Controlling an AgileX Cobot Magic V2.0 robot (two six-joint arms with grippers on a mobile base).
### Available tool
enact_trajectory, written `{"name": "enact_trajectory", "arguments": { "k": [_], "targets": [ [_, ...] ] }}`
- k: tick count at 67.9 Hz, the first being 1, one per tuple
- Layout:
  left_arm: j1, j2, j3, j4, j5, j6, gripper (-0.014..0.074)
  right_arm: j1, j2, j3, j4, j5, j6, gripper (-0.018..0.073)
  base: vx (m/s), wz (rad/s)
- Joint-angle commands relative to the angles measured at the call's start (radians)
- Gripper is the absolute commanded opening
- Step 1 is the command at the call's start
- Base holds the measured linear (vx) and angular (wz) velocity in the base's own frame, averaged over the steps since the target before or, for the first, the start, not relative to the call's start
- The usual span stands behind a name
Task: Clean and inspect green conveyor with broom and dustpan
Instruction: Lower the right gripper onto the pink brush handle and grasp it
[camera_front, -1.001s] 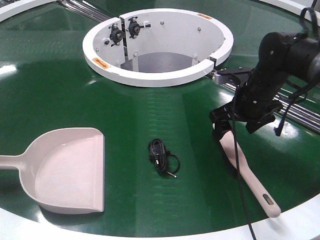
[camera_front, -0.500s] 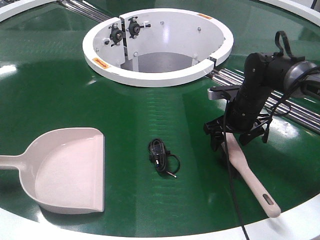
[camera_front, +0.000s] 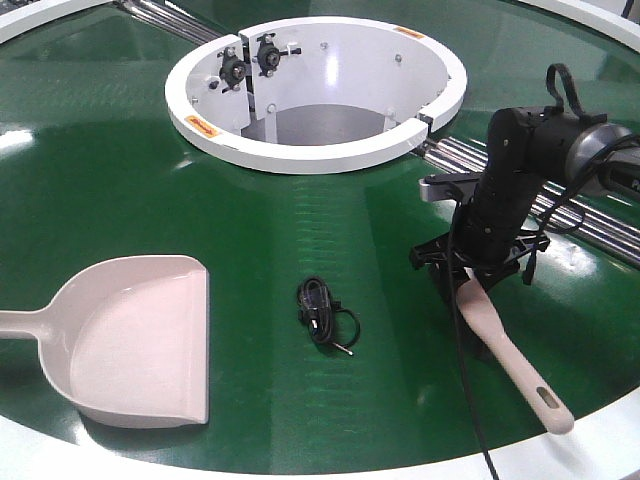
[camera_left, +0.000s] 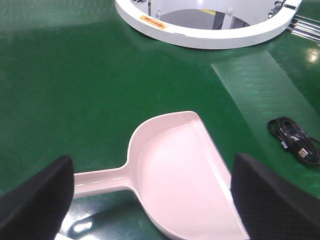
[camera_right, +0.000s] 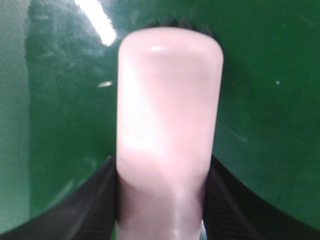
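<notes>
Conveyor (camera_front: 100, 180): green belt, not yet swept.
Broom (camera_front: 510, 350): on the right, its head clamped between the right fingers (camera_right: 102, 200), handle trailing toward the near edge.
Dustpan (camera_left: 185, 170): lies flat on the left, ungrasped. The left fingers (camera_left: 35, 200) are spread wide above it, holding nothing.
Black cable (camera_front: 325, 310): coiled on the belt between dustpan and broom.
Progress, as judged: broom secured only; sweeping, collecting and inspection remain.

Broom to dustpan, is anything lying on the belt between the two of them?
Yes. A coiled black cable lies on the green conveyor between the broom, clamped in the right gripper, and the dustpan's open lip. Nothing else shows on that stretch.
</notes>
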Motion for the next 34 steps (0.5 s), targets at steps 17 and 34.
{"name": "enact_trajectory", "arguments": {
  "k": [17,34],
  "targets": [
    [-0.008,0.005,-0.031,-0.009,-0.057,-0.002,0.0592,-0.023,-0.175,0.028,0.005,0.137,-0.003,-0.0004,0.0,0.0],
    [-0.008,0.005,-0.031,-0.008,-0.057,-0.002,0.0592,-0.023,-0.337,0.153,0.007,0.136,-0.005,-0.0003,0.0,0.0]
  ]
}}
